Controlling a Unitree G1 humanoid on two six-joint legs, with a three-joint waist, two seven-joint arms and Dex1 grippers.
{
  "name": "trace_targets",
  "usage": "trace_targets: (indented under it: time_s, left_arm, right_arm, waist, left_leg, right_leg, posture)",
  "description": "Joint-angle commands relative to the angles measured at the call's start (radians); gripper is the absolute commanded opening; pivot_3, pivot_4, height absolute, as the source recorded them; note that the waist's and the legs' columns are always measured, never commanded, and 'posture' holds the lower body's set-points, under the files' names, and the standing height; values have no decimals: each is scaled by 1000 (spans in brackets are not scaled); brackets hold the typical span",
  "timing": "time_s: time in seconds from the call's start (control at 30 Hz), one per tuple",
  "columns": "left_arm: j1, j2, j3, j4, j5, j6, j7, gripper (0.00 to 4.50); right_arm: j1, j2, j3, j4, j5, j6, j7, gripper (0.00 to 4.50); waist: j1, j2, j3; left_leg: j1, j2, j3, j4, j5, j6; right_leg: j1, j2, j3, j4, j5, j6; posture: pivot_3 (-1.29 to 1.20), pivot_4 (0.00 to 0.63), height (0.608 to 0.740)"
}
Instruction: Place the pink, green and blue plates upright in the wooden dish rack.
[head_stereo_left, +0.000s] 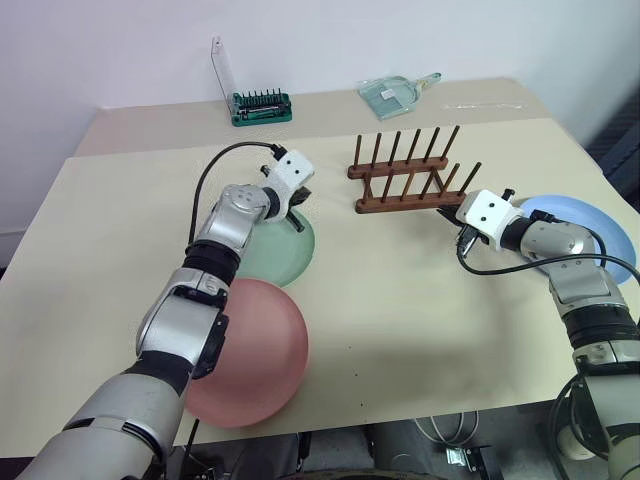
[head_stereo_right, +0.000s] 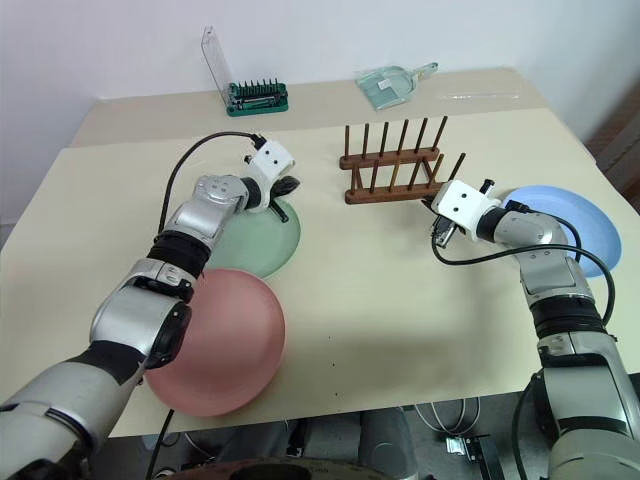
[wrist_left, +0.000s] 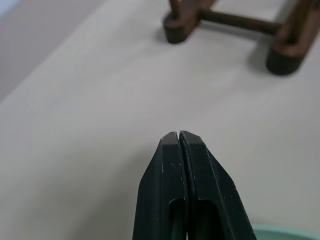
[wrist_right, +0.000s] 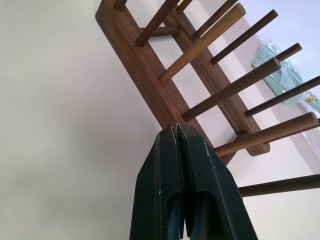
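Note:
The wooden dish rack (head_stereo_left: 408, 178) stands empty at the table's centre back. The green plate (head_stereo_left: 283, 256) lies flat to its left, and the pink plate (head_stereo_left: 258, 352) lies at the near left, by the table's front edge. At the right edge rests the blue plate (head_stereo_left: 585, 228), partly under my right arm. My left gripper (head_stereo_left: 300, 200) is shut and holds nothing, just over the green plate's far rim and pointing toward the rack's left end (wrist_left: 225, 22). My right gripper (wrist_right: 176, 131) is shut and empty, its tips close to the rack's near rail (wrist_right: 150, 80) at the right end.
A green bit holder (head_stereo_left: 261, 105) with a raised clear lid and a clear dustpan-shaped tray (head_stereo_left: 393, 94) sit at the back of the table. Bare tabletop lies between the plates and in front of the rack.

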Motion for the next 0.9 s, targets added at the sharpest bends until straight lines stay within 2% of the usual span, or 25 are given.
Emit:
trace_targets:
  time_s: [0.03,0.2,0.4,0.57,0.9]
  left_arm:
    - [-28,39,33,-30,-8,-19,37,0]
    - [-18,83,35,-38,-10,-18,31,0]
    - [3,136,66,-54,-41,-9,16,0]
    - [37,191,85,-91,-60,1,-27,0]
    - [87,295,114,-141,-98,49,-107,0]
  right_arm:
    - [1,-3,-31,-45,24,4,1,35]
    - [28,-11,-61,-95,71,27,18,35]
    - [101,-7,-200,-294,306,210,81,35]
    - [141,-22,-291,-411,428,353,100,35]
    - [156,-12,-332,-504,495,461,105,35]
  waist:
    - [0,0,0]
    - [1,0,0]
    - [1,0,0]
    - [1,0,0]
    - [2,0,0]
  left_leg:
    - [0,0,0,0,0,0]
    - [0,0,0,0,0,0]
    - [-1,0,0,0,0,0]
    - [-1,0,0,0,0,0]
    - [-1,0,0,1,0,0]
  right_leg:
    - [0,0,0,0,0,0]
    - [0,0,0,0,0,0]
    - [0,0,0,0,0,0]
    - [0,0,0,0,0,0]
    - [0,0,0,0,0,0]
  posture:
    - [0,150,740]
    - [0,150,740]
    - [0,150,740]
    - [0,150,740]
    - [0,150,740]
